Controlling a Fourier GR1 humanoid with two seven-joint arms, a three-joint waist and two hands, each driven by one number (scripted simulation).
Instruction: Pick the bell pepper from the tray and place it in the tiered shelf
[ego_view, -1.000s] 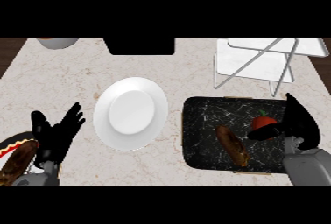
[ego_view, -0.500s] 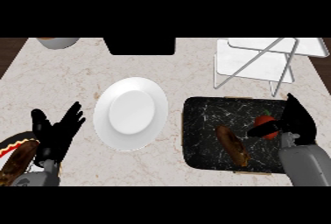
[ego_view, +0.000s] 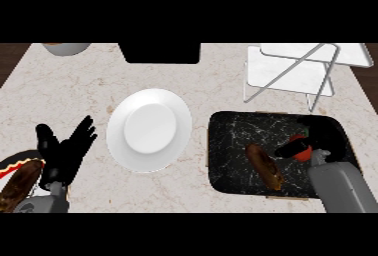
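A red bell pepper (ego_view: 298, 139) lies at the right end of the black marbled tray (ego_view: 232, 137). My right hand (ego_view: 320, 144) covers it from the right, fingers and thumb curled round it, so only red slivers show. The white tiered shelf (ego_view: 289, 75) with its metal frame stands behind the tray at the back right. At the lower left my left hand (ego_view: 65, 152) rests open, fingers up.
A brown sausage-like piece (ego_view: 264, 166) lies in the tray's middle. A white plate (ego_view: 150, 129) sits between the hands. A dish with brown food (ego_view: 15, 181) is at the lower left edge, a grey bowl (ego_view: 65, 48) far left, a black box (ego_view: 159, 53) at the back.
My right hand has sunk onto the pepper and its fingers have curled round it, hiding most of the red. The left hand has stayed put.
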